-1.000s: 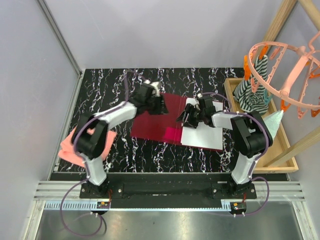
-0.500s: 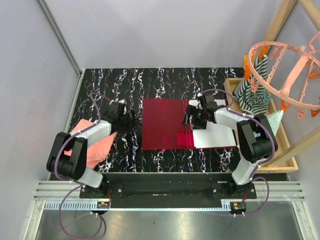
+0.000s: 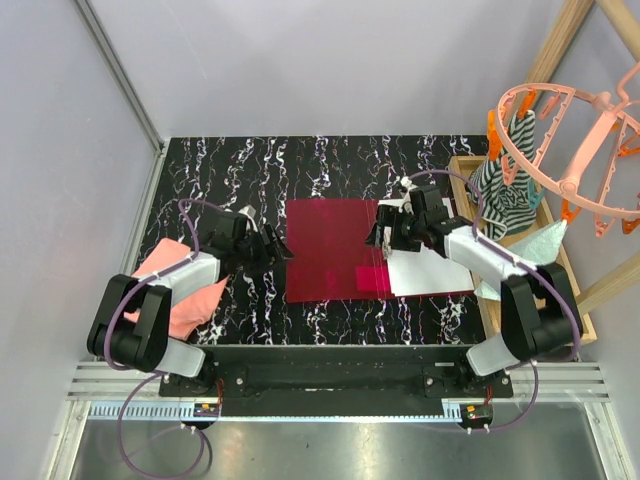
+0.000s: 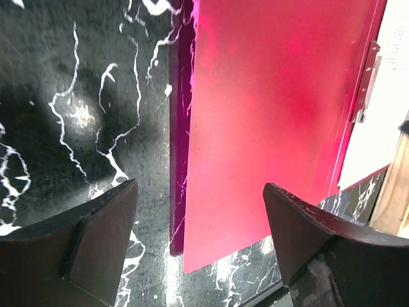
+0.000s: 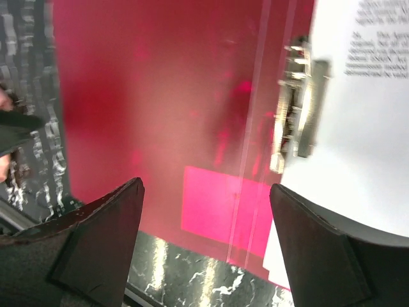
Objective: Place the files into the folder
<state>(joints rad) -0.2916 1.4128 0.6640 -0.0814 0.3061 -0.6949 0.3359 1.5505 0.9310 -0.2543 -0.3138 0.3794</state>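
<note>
The left gripper (image 3: 270, 250) and right gripper (image 3: 385, 238) are both released, holding nothing. The folder (image 3: 325, 250) lies open just right of the left gripper and below the right one (the papers (image 3: 432, 270) rest inside it, on that gripper's right).

White files (image 3: 430, 272) on open crimson folder (image 3: 325, 250)

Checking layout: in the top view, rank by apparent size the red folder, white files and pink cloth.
1. folder, lying open.
2. files and pink cloth look alike; both are partly covered, so I won't rank them.
</note>
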